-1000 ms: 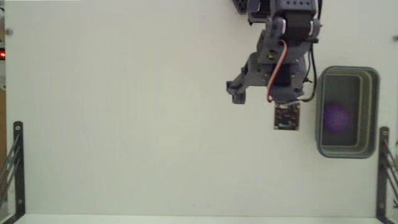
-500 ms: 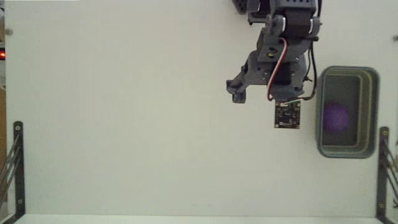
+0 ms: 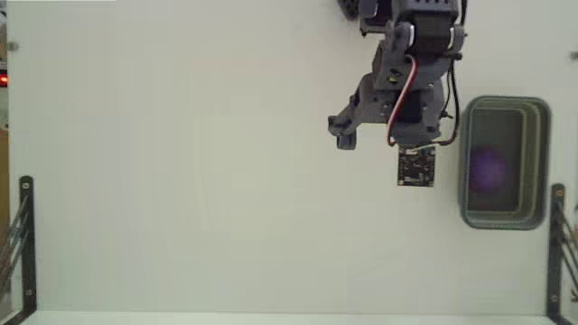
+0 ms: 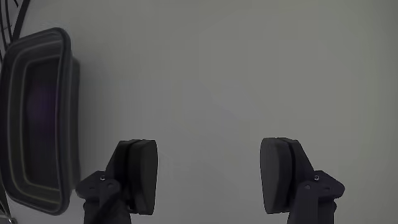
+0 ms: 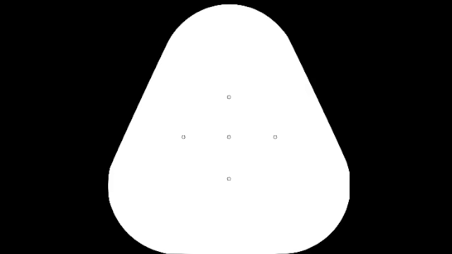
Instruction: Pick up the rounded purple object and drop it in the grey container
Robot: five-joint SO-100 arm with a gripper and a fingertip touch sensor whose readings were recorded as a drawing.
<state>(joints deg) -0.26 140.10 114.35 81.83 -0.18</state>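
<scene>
In the fixed view the rounded purple object [image 3: 488,169], a small violet ball, lies inside the grey container [image 3: 545,162] at the right of the white table. My gripper [image 3: 388,135] hangs over bare table just left of the container, with a small black circuit board [image 3: 416,167] mounted on it. The wrist view shows my gripper [image 4: 208,155] open, its two dark fingers [image 4: 138,174] wide apart over the white surface and nothing between them. There the grey container [image 4: 65,56] sits at the left edge, its dark inside showing only a faint purple tint.
Black metal brackets stand at the table's lower left [image 3: 25,244] and lower right [image 3: 557,244] edges. A red light [image 3: 3,79] glows at the left border. The arm's base enters from the top edge [image 3: 406,13].
The ball looked much the same one second ago and still rests in the container. The arm has barely shifted.
</scene>
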